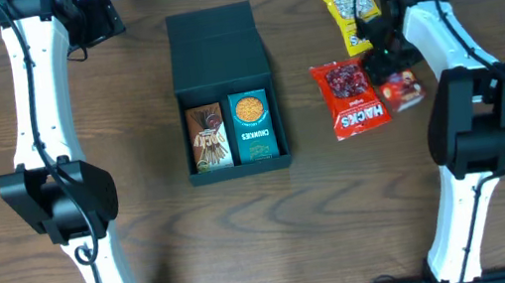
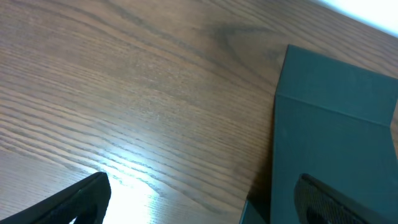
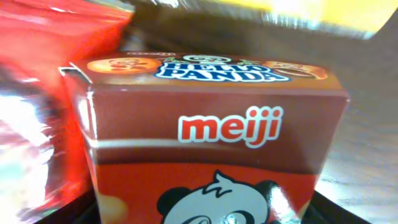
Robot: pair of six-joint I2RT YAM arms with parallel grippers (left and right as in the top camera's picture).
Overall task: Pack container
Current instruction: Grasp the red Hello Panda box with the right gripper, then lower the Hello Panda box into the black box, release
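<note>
- Container (image 1: 237,172): matte dark-teal card box, square, sharp edges, mid-table. The hinged lid (image 1: 216,46) is flung back flat toward the far side.
- Inside, 2 items lie side by side and fill the front half: a brown packet (image 1: 209,138) on the left and a teal "Chunkies" box (image 1: 253,126) on the right.
- Table (image 1: 169,254): wood grain w/ a glossy glare patch in the left wrist view. There is open room on both sides of the container.
- Left gripper (image 1: 104,18) is at the far left corner, released, w/ fingers (image 2: 81,202) spread wide over bare wood. The lid edge (image 2: 336,124) is just beside it.
- Right gripper (image 1: 389,61) is low over a Hello Panda box (image 1: 405,88).
- The Hello Panda box (image 3: 211,124) is glossy red-brown card (it fills the right wrist view). Dark finger edges (image 3: 357,211) flank it. Can't tell if it is clamped.
- A crinkly red "Hacks" foil bag (image 1: 348,97) touches that box on its left.
- A yellow packet (image 1: 351,16) lies farther back, near the table's far edge.
</note>
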